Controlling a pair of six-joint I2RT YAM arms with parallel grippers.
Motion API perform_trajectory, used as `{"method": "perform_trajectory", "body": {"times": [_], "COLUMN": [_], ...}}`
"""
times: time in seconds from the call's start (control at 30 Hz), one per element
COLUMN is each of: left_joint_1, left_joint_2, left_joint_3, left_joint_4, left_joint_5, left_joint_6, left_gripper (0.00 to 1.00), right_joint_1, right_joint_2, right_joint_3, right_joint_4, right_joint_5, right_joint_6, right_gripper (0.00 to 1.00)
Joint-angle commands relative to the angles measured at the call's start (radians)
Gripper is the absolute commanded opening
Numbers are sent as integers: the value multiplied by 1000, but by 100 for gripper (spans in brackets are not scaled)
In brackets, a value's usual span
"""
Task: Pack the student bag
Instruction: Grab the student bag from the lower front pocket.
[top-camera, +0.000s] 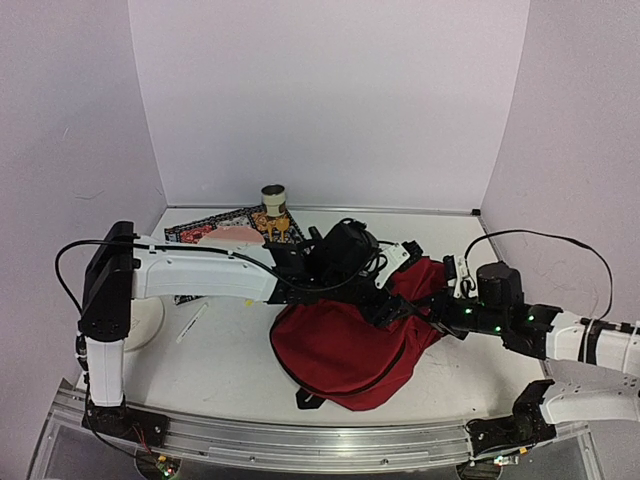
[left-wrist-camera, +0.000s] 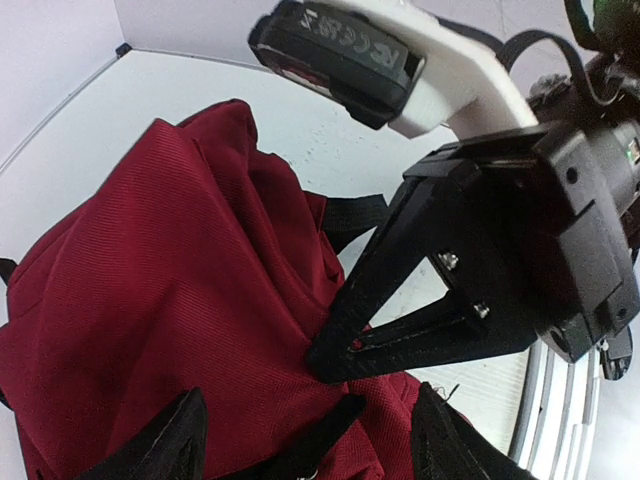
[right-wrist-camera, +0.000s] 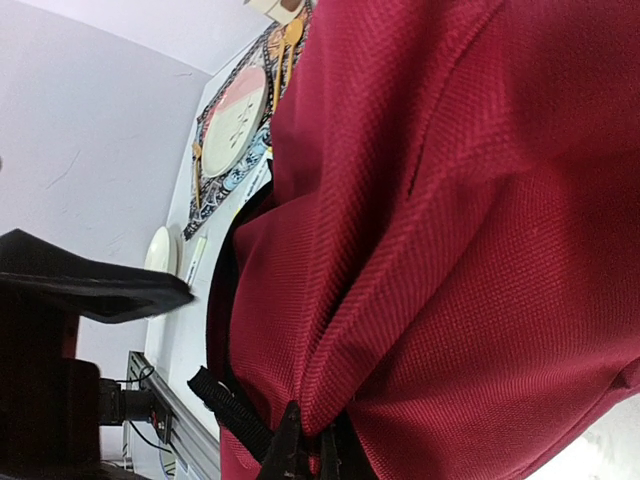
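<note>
The dark-red student bag (top-camera: 345, 350) lies in the middle of the table, with black straps at its near edge. My right gripper (top-camera: 393, 308) is shut on a raised fold of the bag's red fabric. The right wrist view shows this pinch (right-wrist-camera: 315, 452), and so does the left wrist view (left-wrist-camera: 340, 365). My left gripper (left-wrist-camera: 310, 445) hovers open just above the bag, right next to that pinch, with a black strap piece between its fingers (left-wrist-camera: 170, 440). In the top view the left gripper (top-camera: 365, 280) sits over the bag's far upper edge.
A patterned mat (top-camera: 205, 228) with a pink plate (top-camera: 237, 236) and wooden utensils lies at the back left, with a cup (top-camera: 274, 197) behind it. A white plate (top-camera: 150, 322) and a pen (top-camera: 192, 323) lie at the left.
</note>
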Motion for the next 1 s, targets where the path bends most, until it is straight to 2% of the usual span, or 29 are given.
{"method": "perform_trajectory", "body": {"times": [0.0,0.2,0.4,0.5,0.8,0.97], "left_joint_1": [-3,-3,10,22,48,62], "left_joint_2": [34,67,54,36,-34,-57], "left_joint_3": [60,88,80,67,-11,-48], "left_joint_4": [-51,-96,-100,-100,-54,-14], "left_joint_5": [26,-34,-131,-163,-160,-133], "left_joint_6": [31,32,-50,-111,-328,-437], "left_gripper": [68,61,35,29,16,16], "right_joint_1": [42,74,86,88,90,90], "right_joint_2": [16,38,35,30,34,41], "right_joint_3": [90,114,121,113,101,103], "right_joint_4": [93,90,58,44,32,31], "right_joint_5": [-61,-54,-30,-18,-12,-11], "right_joint_6": [-46,-60,-77,-80,-85,-91], "right_gripper": [0,0,0,0,0,0]}}
